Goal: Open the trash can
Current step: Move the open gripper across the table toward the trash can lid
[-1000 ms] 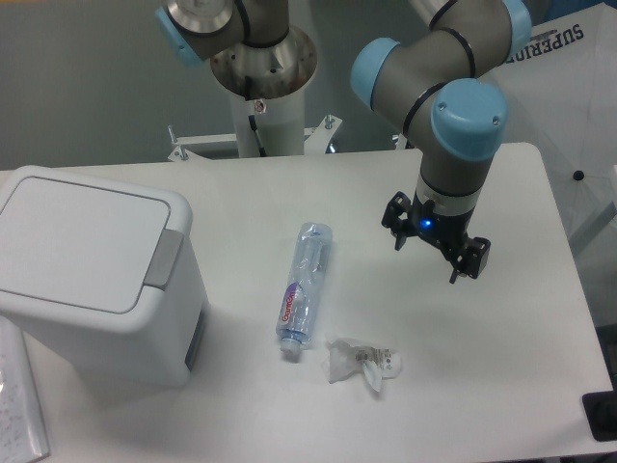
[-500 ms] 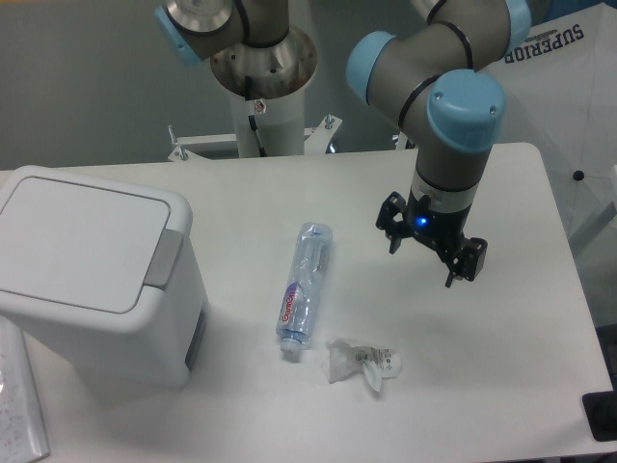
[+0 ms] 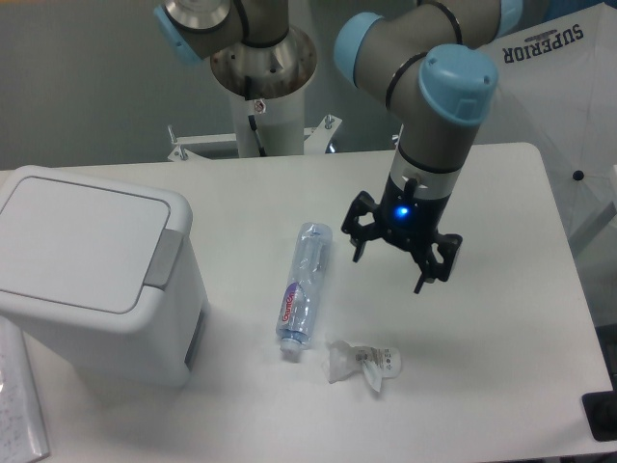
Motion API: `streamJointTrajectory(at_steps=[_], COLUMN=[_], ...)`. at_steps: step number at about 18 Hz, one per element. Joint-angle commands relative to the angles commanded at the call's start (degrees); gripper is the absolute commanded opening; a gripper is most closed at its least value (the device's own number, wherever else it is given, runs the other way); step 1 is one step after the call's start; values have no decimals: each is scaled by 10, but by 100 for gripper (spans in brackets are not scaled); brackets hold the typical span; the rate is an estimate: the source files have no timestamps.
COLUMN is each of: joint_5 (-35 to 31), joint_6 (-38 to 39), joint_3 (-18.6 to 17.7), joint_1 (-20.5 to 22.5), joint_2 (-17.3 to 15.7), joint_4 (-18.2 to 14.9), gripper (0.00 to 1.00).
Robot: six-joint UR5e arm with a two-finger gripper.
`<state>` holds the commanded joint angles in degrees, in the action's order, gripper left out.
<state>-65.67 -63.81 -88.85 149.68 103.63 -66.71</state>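
We see the trash can (image 3: pixel 96 275) at the desk's (image 3: pixel 501 318) left edge, upright, lid shut, grey push tab facing right toward the bottle (image 3: pixel 305 283). Gripper (image 3: pixel 402 255) hangs wide, empty, right of the bottle, above the crumpled wrapper (image 3: pixel 362 363).

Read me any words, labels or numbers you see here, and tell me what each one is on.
"SUPERIOR" in black capitals, on the white sheet at the upper right.
Label on the bottle: red and blue, too small to read.
Print on the crumpled wrapper: too blurred to read.
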Motion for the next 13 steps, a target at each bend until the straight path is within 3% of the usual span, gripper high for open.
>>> streamJointTrajectory(at_steps=[4,9,13], joint_5=[31,116,130], joint_6=[96,246,284], joint_3=[2,43,52], joint_1=[-3,-6,-47], joint_2=[-20,-22,-26], joint_4=[0,5,34], gripper=[100,100,100])
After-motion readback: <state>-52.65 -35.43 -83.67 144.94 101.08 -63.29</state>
